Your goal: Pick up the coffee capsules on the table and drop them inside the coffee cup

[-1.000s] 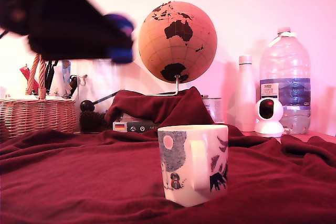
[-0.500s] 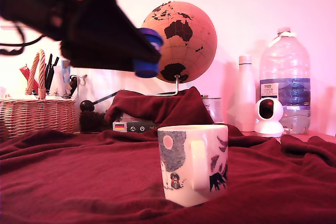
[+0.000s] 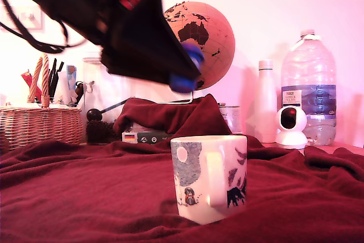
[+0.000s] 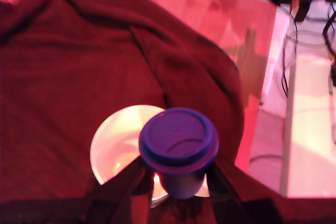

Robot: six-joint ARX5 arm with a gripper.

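Gripper [image 4: 178, 179] is clamped on the blue capsule [image 4: 178, 142], both fingers [image 4: 131, 182] pressed to its sides, held in the air above the red cloth [image 3: 85, 192]. In the exterior view the capsule [image 3: 186, 69] sits at roughly 11 o'clock from the mug [image 3: 209, 177], well apart vertically. Wrist view shows it partly overlapping the mug's open mouth [image 4: 113, 148].

Blue capsule [image 4: 178, 148] aloft — above upright white mug [image 3: 209, 177]
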